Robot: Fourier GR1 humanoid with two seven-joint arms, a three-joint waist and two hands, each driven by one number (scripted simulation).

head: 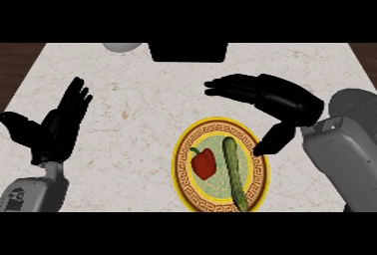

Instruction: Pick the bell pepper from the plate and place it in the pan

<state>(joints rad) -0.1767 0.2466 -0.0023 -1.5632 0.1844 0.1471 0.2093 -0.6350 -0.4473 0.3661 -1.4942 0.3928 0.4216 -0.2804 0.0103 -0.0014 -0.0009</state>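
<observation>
The bell pepper [204, 163] lies on the left half of the plate [187, 187], a little below the middle of the frame, red and glossy with a short stem pointing to the upper left. It sits below and to the left of the right robot hand [283, 102], well apart from it and untouched; that robot hand hangs above the plate's upper right rim, palm down, its fingers stretched out straight toward the left of the frame and its thumb hanging down toward the rim, so it is wide open and holds nothing. Its grey forearm [342, 159] comes in from the lower right edge. Just beside the pepper on the plate lies a long green cucumber [234, 172], running from top to bottom. The plate is yellow-rimmed with a dark patterned band and stands on the pale marble table [132, 99]. A dark round pan [357, 107] shows at the right edge, partly behind the right forearm. The left robot hand [55, 127] rests open at the left edge, fingers up.
</observation>
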